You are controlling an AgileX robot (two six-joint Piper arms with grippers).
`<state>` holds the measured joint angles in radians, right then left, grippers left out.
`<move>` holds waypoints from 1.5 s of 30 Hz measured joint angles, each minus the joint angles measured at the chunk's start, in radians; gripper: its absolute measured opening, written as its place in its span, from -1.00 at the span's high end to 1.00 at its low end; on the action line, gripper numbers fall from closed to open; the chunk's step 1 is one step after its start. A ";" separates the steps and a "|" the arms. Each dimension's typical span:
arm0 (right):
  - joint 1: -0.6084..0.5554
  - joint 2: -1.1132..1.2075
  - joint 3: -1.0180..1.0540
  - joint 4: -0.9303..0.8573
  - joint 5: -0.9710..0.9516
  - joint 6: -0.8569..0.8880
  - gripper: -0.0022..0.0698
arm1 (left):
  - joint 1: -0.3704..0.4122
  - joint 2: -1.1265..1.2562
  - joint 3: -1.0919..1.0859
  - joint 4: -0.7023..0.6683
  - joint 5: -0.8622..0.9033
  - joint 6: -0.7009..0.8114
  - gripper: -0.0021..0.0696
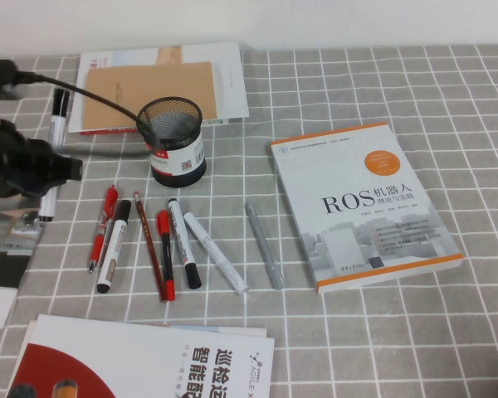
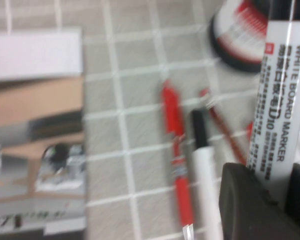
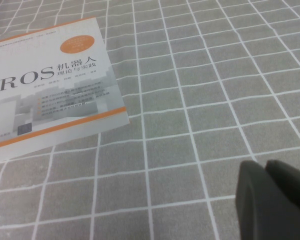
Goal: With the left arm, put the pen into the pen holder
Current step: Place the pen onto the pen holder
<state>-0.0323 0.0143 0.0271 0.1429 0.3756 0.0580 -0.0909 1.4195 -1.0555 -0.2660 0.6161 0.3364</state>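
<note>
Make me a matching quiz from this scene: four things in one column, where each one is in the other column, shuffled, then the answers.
Things:
1. pen
2. pen holder
3. ROS book
4. grey pen

Places:
A. lying flat on the robot's right side of the table
B. upright, clamped in the left pincer at the far left
C. lying between the row of markers and the book
D. standing upright behind the row of markers

Pairs: 1-B, 2-D, 3-A, 4-C.

The right pincer, shut, hovers over the tablecloth near the book.
</note>
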 joint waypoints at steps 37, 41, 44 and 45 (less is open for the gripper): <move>0.000 0.000 0.000 0.000 0.000 0.000 0.98 | -0.207 0.006 0.250 0.360 -0.867 -0.484 0.63; 0.000 0.000 0.000 0.000 0.000 0.000 0.98 | -0.207 0.086 0.239 0.376 -1.019 -0.516 0.63; 0.000 0.000 0.000 0.000 0.000 0.000 0.98 | -0.207 0.150 0.207 0.380 -1.122 -0.523 0.63; 0.000 0.000 0.000 0.000 0.000 0.000 0.98 | -0.207 0.174 0.191 0.382 -1.147 -0.523 0.63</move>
<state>-0.0323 0.0143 0.0271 0.1429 0.3756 0.0580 -0.2977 1.5934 -0.8643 0.1160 -0.5305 -0.1869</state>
